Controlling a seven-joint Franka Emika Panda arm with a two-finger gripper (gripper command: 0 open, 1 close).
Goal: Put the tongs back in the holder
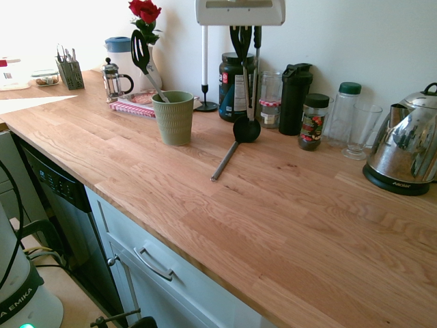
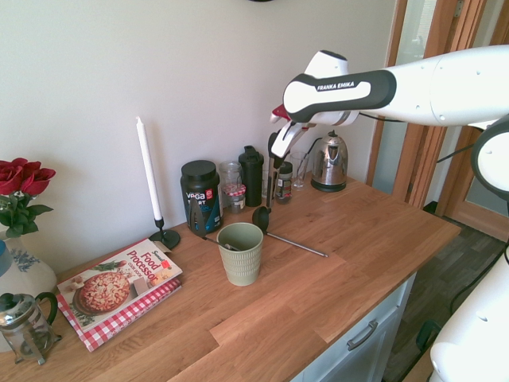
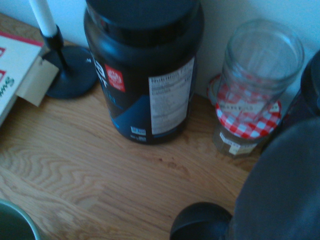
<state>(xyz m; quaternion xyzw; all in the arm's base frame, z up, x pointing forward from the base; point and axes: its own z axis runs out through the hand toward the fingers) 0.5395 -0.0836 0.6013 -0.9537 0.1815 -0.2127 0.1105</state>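
Observation:
The tongs (image 1: pixel 247 82) hang upright from my gripper (image 1: pixel 244 29), which is shut on their upper end, high over the back of the counter. Their lower end sits just above the bowl of a black ladle (image 1: pixel 246 129) that lies on the wood. In the second exterior view the tongs (image 2: pixel 271 185) dangle under the gripper (image 2: pixel 275 159). The holder (image 1: pixel 173 117), a sage-green ribbed cup, stands on the counter left of the tongs and a little nearer the front edge, with a black slotted spatula (image 1: pixel 140 52) leaning in it. The holder (image 2: pixel 241 253) is also in the second exterior view. Its rim (image 3: pixel 12 227) shows in the wrist view.
Behind the tongs stand a black tub (image 1: pixel 234 85), a glass jar (image 1: pixel 270 99), a black bottle (image 1: pixel 295 99) and a white candle (image 1: pixel 204 68). A kettle (image 1: pixel 406 147) sits far right. A cookbook (image 2: pixel 119 286) and a French press (image 1: pixel 114 80) lie beyond the holder.

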